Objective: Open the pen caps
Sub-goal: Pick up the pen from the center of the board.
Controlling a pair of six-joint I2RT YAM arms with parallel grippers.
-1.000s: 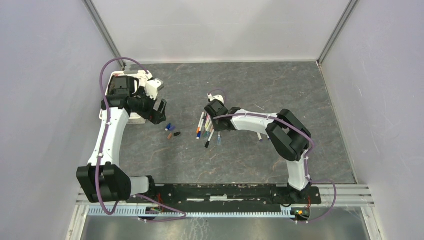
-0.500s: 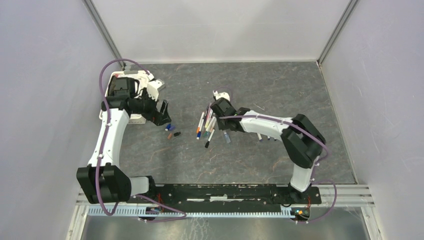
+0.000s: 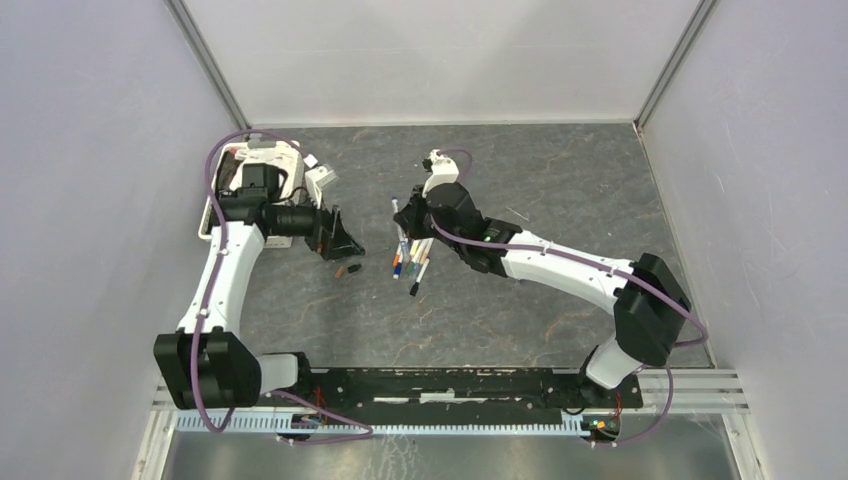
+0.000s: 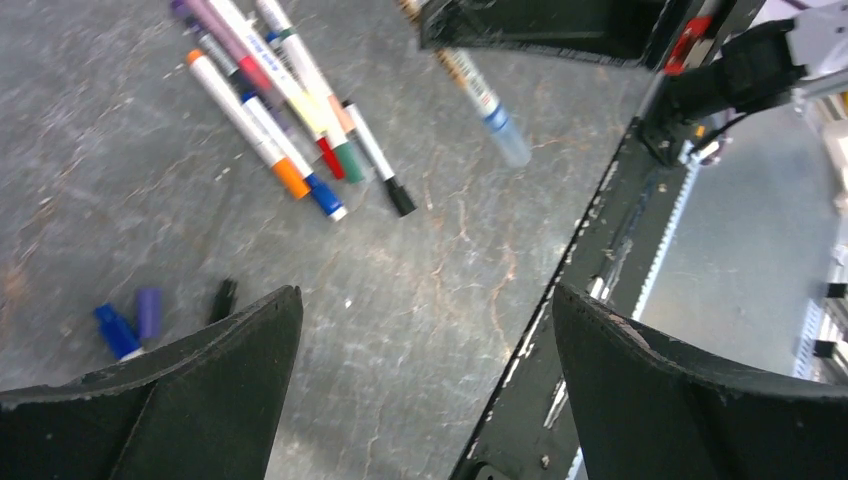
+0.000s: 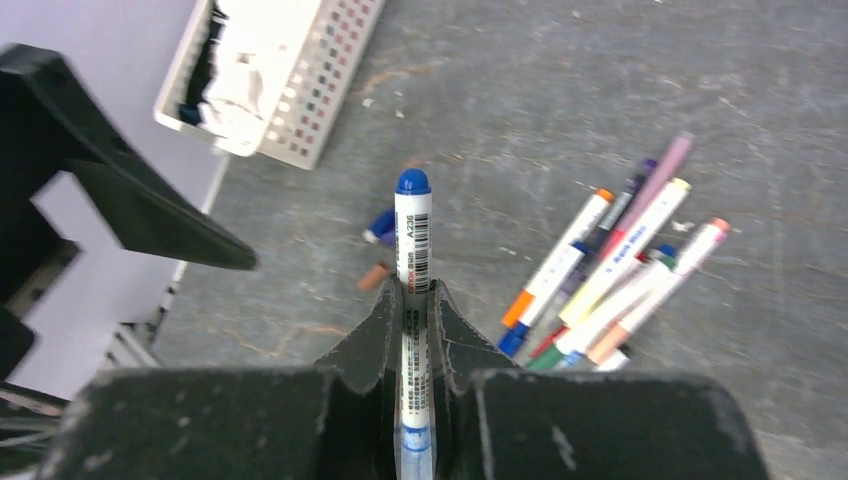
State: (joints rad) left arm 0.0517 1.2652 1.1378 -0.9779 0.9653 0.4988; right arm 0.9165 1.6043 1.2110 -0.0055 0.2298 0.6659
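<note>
Grey table (image 3: 560,180), walled on the left, far and right sides, with wide bare surface over its right half and along the near edge. The crowding is all on the left. A white tray (image 5: 335,80) sits far-left, right at the table's edge. The left gripper (image 4: 425,310) hangs just right of it, fingers spread wide, nothing between them. The right gripper (image 5: 412,300) is mid-table over the pile of pens (image 3: 410,255), clenched on a single white pen (image 5: 412,245). That pen runs crosswise through the fingers, blue cap (image 5: 412,182) on and leading toward the near side. The pile fans near-to-far, coloured caps (image 4: 292,178) at the near ends. Four loose caps (image 4: 148,310), blue, purple, brown and black, lie under the left gripper, left of the pile.
</note>
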